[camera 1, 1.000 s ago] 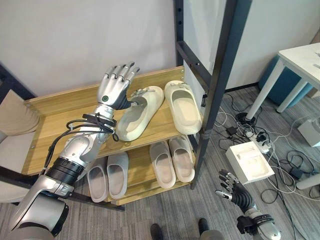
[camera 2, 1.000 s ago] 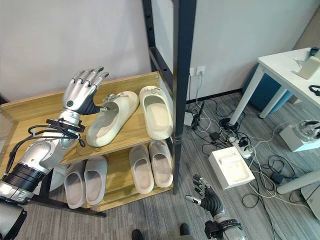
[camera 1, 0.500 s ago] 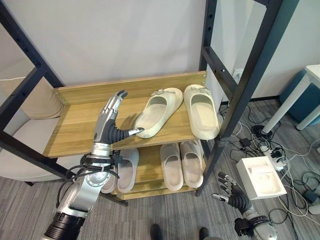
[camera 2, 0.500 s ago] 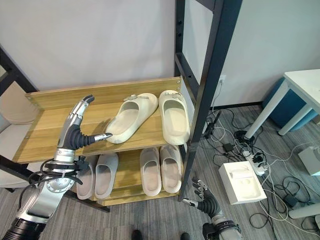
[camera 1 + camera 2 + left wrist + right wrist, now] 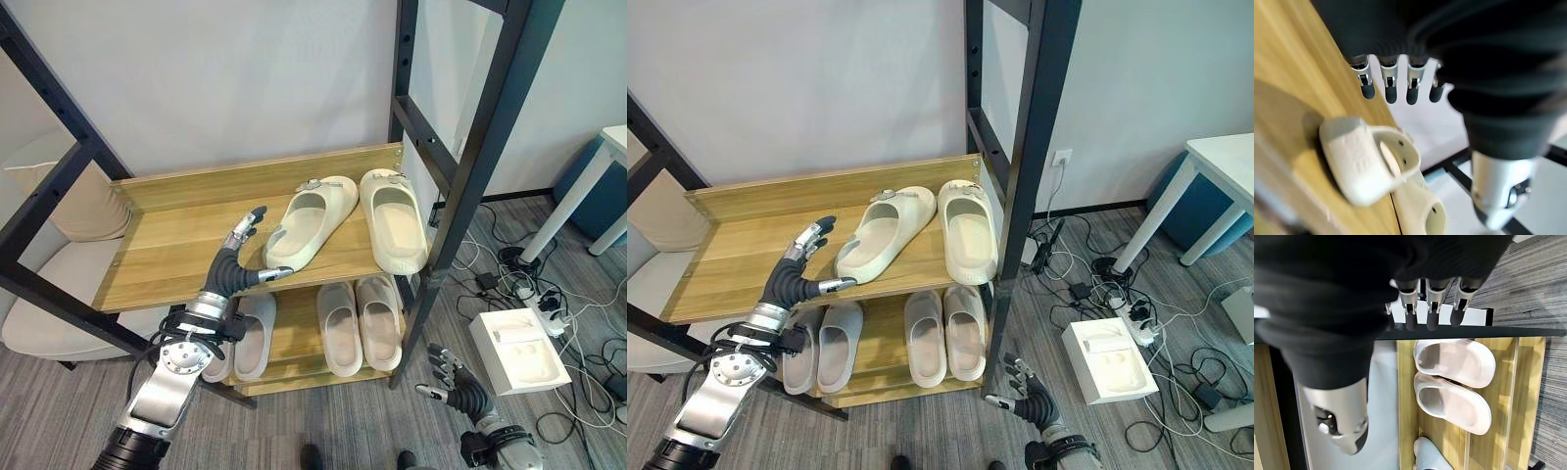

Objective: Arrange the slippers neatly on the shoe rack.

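Two cream slippers lie on the upper wooden shelf. One slipper lies straight near the rack's right post. The other slipper lies skewed, its heel swung out to the left. My left hand hovers open over the shelf's front edge, just left of that heel, thumb pointing at it. In the left wrist view the skewed slipper lies past my straight fingers. My right hand hangs open low by the floor, right of the rack.
The lower shelf holds two pairs of pale slippers. A black frame post stands at the rack's right front. A white box and cables lie on the floor; a beige cushion is at the left.
The camera has shifted. My left hand has come down from above the skewed slipper and drawn back to the shelf's front edge. The slippers lie as before.
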